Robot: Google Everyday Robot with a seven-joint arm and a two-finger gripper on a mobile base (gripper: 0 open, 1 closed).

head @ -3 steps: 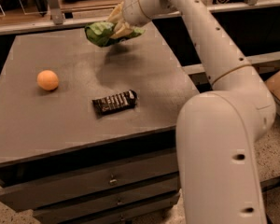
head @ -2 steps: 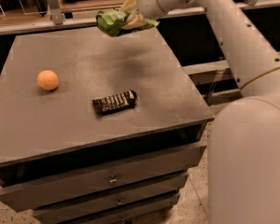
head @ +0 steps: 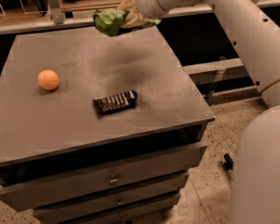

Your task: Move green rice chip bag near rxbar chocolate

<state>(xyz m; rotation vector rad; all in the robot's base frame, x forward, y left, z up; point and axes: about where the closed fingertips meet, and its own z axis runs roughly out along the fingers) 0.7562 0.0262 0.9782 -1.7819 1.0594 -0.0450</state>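
Observation:
My gripper [head: 126, 17] is at the top of the view, over the far edge of the table. It is shut on the green rice chip bag [head: 108, 20], a crumpled bright green foil bag held in the air above the tabletop. The rxbar chocolate [head: 115, 101], a flat black bar with white lettering, lies near the middle of the grey table [head: 88, 64], well below and nearer than the bag.
A small orange ball [head: 48, 79] sits on the left of the table. The table has drawers [head: 112, 178] in its front. My white arm [head: 238, 27] runs down the right side. A dark shelf lies behind the table.
The gripper has lifted the green bag higher and moved it right and toward the far edge. The bar and the ball have not moved.

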